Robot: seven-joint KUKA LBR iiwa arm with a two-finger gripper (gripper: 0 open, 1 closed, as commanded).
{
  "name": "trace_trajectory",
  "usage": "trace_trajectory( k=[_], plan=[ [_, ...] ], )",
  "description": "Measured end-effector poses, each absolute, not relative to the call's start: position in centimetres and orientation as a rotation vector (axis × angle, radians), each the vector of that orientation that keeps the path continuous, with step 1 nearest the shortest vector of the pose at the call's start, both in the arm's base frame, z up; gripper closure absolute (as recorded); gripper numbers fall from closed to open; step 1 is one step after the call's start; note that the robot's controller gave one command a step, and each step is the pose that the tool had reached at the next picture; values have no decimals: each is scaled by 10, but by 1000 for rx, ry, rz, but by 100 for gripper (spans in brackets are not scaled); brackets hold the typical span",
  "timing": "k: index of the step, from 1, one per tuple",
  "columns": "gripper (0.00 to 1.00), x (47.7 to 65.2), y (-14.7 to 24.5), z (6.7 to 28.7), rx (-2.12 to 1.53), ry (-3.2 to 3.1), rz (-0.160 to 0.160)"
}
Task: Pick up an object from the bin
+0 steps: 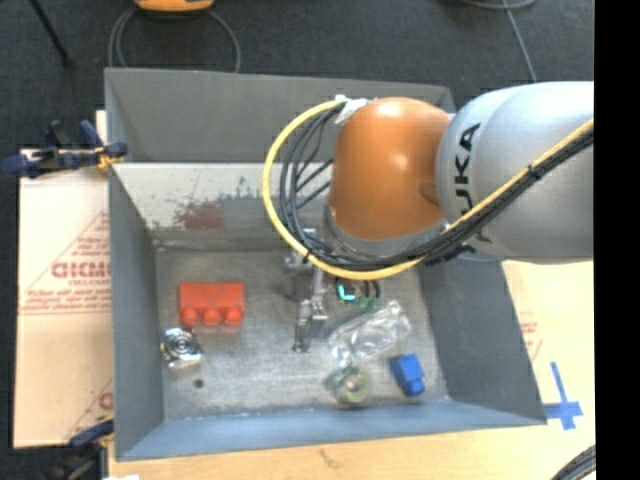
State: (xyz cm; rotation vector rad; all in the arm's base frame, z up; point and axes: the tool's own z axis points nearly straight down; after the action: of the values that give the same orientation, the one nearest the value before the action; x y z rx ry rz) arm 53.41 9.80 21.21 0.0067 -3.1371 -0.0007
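My gripper [304, 330] hangs low over the bare middle of the bin floor, under the arm's orange cover. A crumpled clear plastic bag [372, 332] lies just to its right, close to it. A red toy brick [211, 304] with round studs rests to the gripper's left, well apart from it. Nothing shows in the gripper.
A small shiny metal piece [180, 349] sits near the front left corner. A blue block [407, 373] and a round greenish thing [351, 386] lie by the front wall at the right. The arm and its cables cover the bin's back right.
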Motion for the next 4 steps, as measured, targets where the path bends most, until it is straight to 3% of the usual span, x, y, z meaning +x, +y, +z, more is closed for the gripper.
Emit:
trace_trajectory(
  k=[1,2,3,4],
  plan=[
    [0,563,140,109,71,-3142,-3],
    [0,622,151,73,386,-3123,0],
    [0,605,187,73,890,-3022,0],
    [100,606,187,76,882,-3027,-3]
  ],
)
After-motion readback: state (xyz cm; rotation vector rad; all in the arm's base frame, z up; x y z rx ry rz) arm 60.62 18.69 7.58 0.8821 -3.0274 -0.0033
